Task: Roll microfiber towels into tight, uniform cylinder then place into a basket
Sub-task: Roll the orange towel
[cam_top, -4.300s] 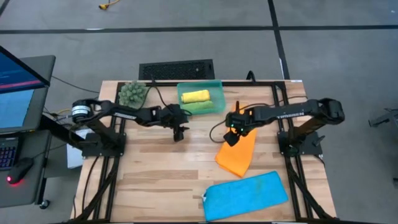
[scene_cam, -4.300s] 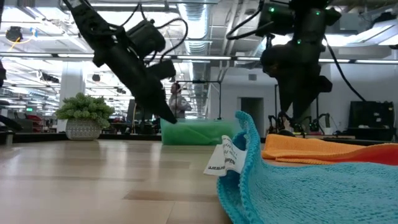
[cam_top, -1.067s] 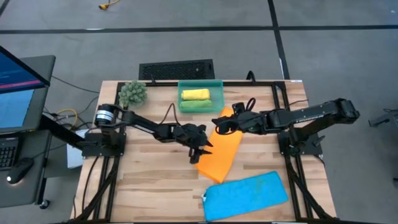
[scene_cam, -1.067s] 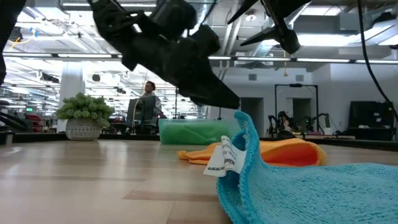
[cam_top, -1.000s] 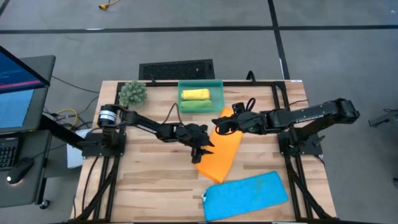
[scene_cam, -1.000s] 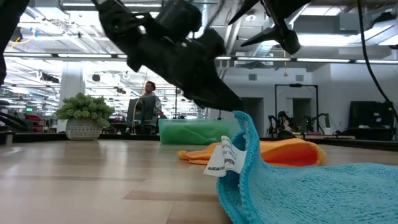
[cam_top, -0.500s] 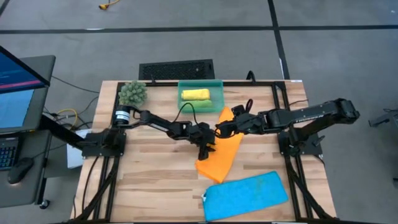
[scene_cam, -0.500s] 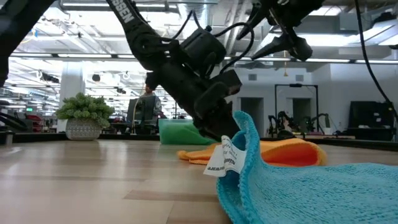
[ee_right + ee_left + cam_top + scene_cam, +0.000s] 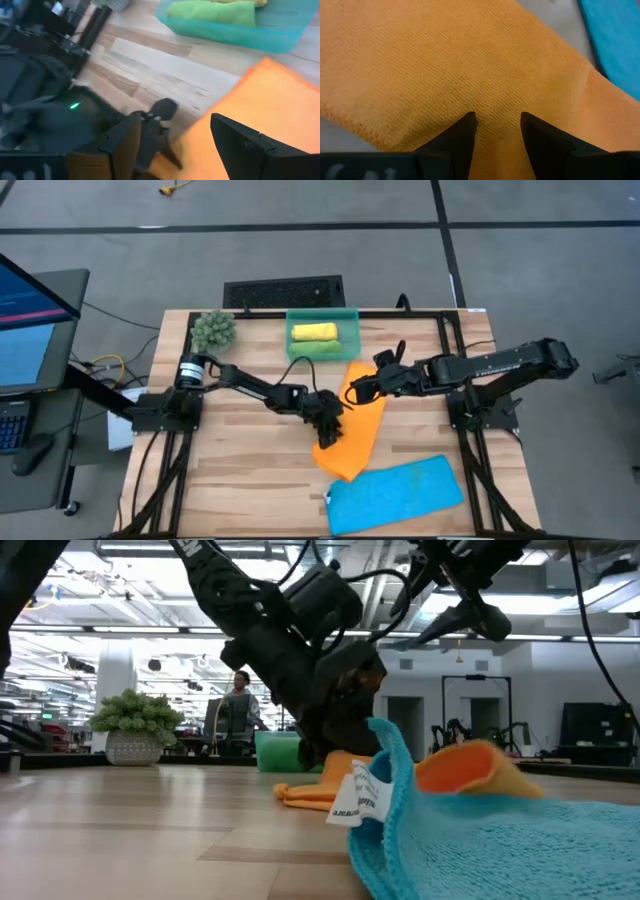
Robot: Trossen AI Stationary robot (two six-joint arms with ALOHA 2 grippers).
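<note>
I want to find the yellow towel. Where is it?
In the high view, the yellow towel lies rolled up inside the teal basket at the table's far edge, right beside the green towel and just right of the spiky plant.

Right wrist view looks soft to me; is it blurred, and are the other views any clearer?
Right wrist view: smeared throughout, basket and orange towel soft-edged. Left wrist view: crisp, the orange weave resolved. Low view: blue towel up close blocks much of the table; bright ceiling lights behind. High view: evenly lit, no glare.
</note>
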